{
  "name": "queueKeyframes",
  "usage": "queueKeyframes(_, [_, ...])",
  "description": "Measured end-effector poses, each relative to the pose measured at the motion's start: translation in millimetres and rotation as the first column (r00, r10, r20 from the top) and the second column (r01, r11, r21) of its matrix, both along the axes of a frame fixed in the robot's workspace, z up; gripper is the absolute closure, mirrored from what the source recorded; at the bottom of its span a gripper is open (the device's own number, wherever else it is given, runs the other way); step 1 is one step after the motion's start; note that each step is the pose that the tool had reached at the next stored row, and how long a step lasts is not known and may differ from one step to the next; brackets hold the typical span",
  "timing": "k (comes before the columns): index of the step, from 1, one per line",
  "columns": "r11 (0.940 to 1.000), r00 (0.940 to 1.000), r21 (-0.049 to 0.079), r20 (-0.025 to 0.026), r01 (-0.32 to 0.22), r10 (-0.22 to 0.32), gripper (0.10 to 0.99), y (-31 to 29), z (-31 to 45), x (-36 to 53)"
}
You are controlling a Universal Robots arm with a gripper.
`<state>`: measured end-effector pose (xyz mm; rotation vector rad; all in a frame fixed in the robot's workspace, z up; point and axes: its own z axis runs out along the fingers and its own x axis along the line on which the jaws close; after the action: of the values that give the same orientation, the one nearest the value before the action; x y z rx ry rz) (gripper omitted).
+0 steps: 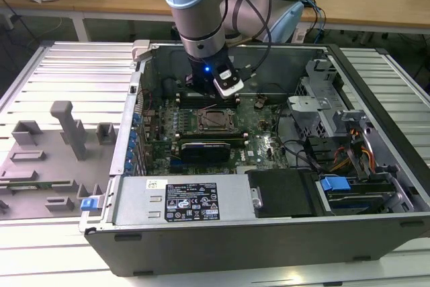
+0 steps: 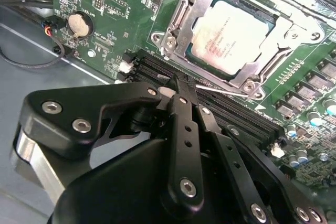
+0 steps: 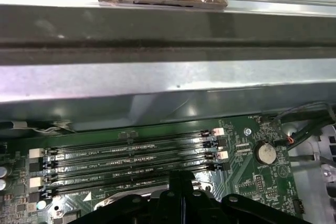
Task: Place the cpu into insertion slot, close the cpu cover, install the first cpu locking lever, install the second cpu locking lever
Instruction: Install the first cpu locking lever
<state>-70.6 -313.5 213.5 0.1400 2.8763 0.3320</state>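
In the second wrist view the cpu (image 2: 231, 38) lies flat in the insertion slot (image 1: 216, 120) with its pale metal face up. The silvery cpu cover (image 2: 181, 27) is folded down around it as a frame. A thin metal locking lever (image 2: 223, 90) runs along the socket's edge beside the memory slots. My gripper (image 2: 176, 83) hangs just over that edge. Its black fingers are shut together with nothing between them, and the tips are close to the lever's end. In the first wrist view the gripper (image 3: 181, 182) stands over the memory slots (image 3: 126, 153).
The green motherboard (image 1: 262, 142) sits in an open computer case (image 1: 269, 240), with the arm's wrist (image 1: 205, 65) reaching in from the back wall. A coin battery (image 2: 80, 23) and cables (image 2: 31, 30) lie near the board's edge. A drive bay (image 1: 322, 105) and a grey fixture tray (image 1: 47, 159) flank it.
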Motion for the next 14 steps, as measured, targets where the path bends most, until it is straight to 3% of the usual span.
queueKeyframes(6, [0.9997,0.9998,-0.017,0.0063,0.020,-0.020,0.980,1.2,-2.0,-1.6])
queueKeyframes(14, [0.9991,0.9992,-0.017,0.0065,0.039,-0.039,0.980,6.3,-2.4,-4.0])
